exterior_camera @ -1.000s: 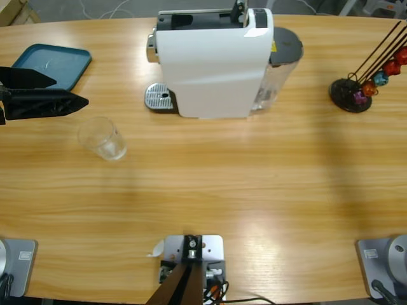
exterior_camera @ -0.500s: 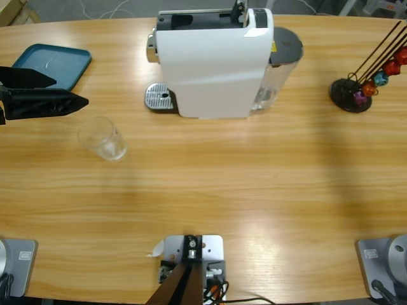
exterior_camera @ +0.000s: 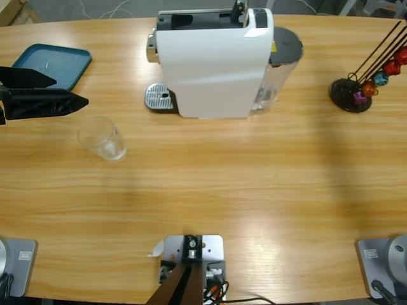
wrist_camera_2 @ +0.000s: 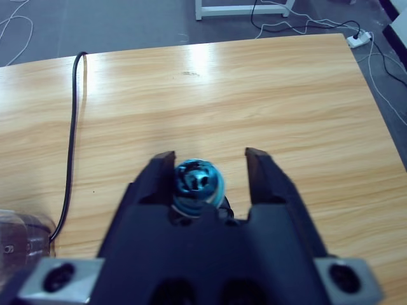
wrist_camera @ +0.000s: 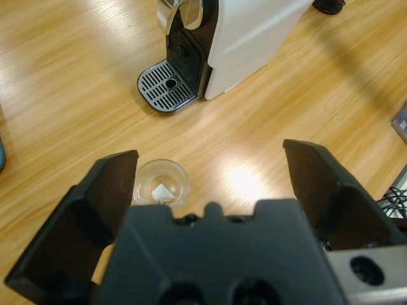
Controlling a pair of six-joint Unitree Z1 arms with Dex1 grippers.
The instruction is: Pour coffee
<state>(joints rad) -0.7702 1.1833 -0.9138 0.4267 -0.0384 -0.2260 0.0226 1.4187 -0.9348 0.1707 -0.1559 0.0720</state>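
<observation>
Nothing moved since earlier. Left end effector (exterior_camera: 79,89) wide open, empty; right end effector (wrist_camera_2: 210,168) parted around blue capsule (wrist_camera_2: 199,184). Straddle glass (exterior_camera: 102,138) squarely before closing.

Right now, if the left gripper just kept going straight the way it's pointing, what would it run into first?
Probably the clear glass. The left gripper has its jaws open, and the left wrist view shows the glass just ahead, toward one jaw. The white coffee machine and its drip grate lie further on. Depth is uncertain.

Looks like a lab or workshop: long wooden table (exterior_camera: 254,190) holding a coffee machine (exterior_camera: 213,60) and capsule rack (exterior_camera: 356,89), grey floor (wrist_camera_2: 127,19) strewn with cables (wrist_camera_2: 299,25) (power strip (wrist_camera_2: 357,38) too).
</observation>
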